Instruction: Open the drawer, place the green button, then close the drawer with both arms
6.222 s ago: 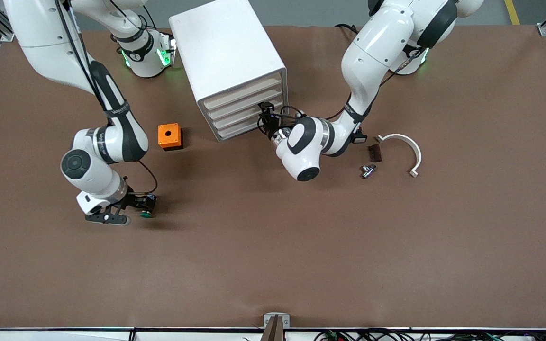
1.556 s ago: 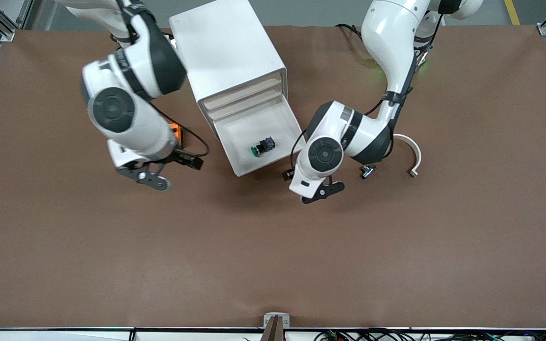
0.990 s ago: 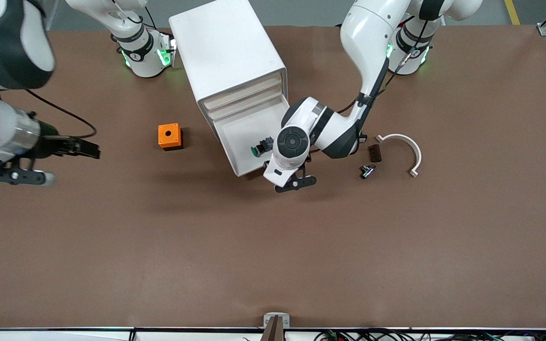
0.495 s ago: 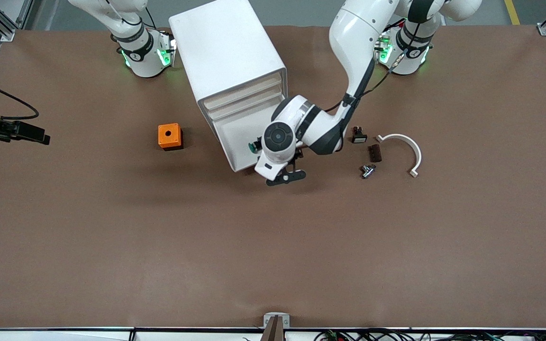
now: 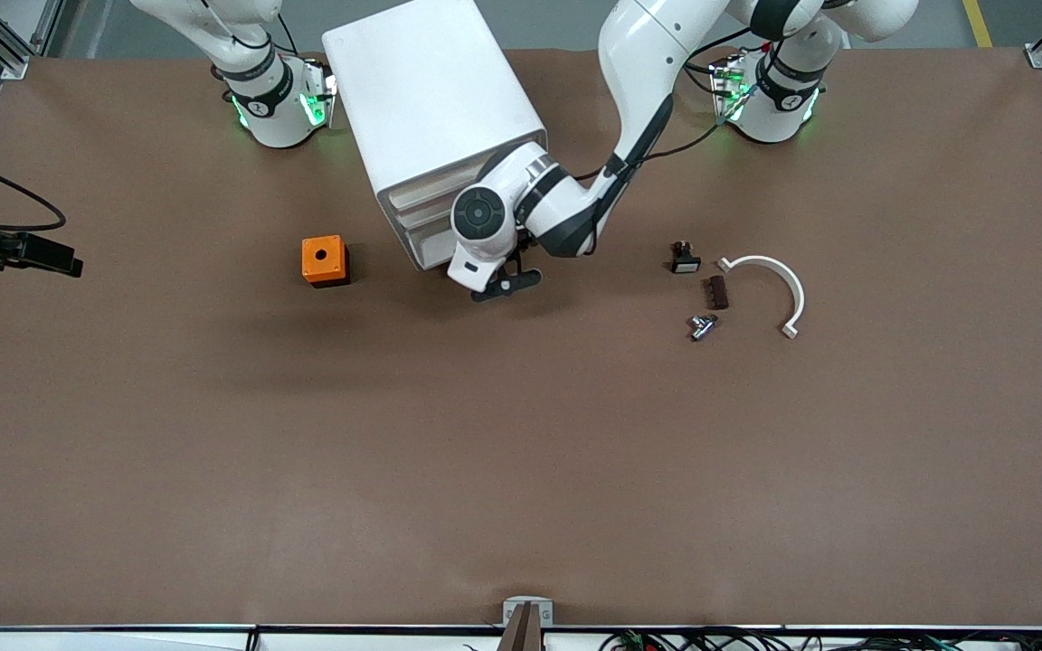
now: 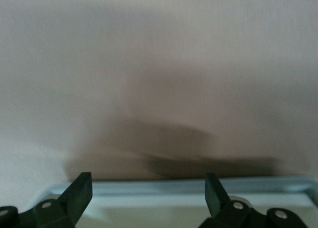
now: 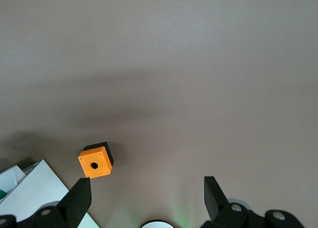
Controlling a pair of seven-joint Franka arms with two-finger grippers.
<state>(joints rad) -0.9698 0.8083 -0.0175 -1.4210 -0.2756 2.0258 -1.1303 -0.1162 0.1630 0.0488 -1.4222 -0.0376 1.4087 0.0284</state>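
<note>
The white drawer cabinet (image 5: 435, 99) stands between the two arm bases. Its lowest drawer (image 5: 435, 253) is pushed in. The green-capped button is hidden in the front view. My left gripper (image 5: 505, 282) is right in front of that drawer, open and empty. In the left wrist view the gripper (image 6: 148, 182) has its fingers wide apart, with the white drawer front (image 6: 174, 198) between them. My right gripper (image 7: 146, 188) is open and empty, high over the right arm's end of the table. It shows at the front view's edge.
An orange box with a hole (image 5: 323, 260) sits beside the cabinet toward the right arm's end and shows in the right wrist view (image 7: 95, 161). Toward the left arm's end lie a black button with a white face (image 5: 685, 259), a dark block (image 5: 714, 292), a metal fitting (image 5: 702, 325) and a white curved clamp (image 5: 779, 280).
My left gripper has moved toward the cabinet and the open drawer has slid in with it, hiding the button. The right arm has risen high at the view's edge.
</note>
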